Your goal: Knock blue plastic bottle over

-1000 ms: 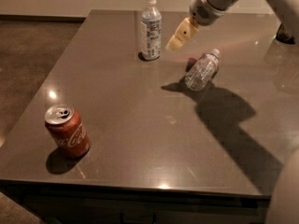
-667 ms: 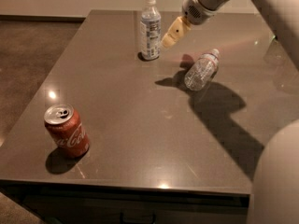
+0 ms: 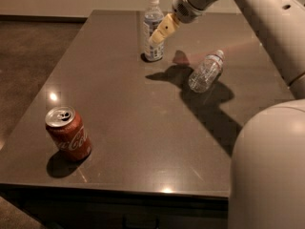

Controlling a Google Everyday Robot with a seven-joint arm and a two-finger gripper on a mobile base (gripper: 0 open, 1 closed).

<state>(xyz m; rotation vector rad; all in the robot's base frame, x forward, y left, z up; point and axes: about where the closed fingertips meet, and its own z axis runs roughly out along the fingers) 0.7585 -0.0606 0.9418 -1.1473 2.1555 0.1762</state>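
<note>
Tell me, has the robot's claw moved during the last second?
Yes. The gripper has swung left: earlier a gap separated it from the standing blue plastic bottle, now it overlaps the bottle's right side in view.

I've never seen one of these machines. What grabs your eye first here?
The big pale arm filling the right side, with its gripper close beside the upright blue plastic bottle toward the far end of the table. Next comes the red can, standing alone near the front left corner. A small clear bottle lies on its side right of the middle.
</note>
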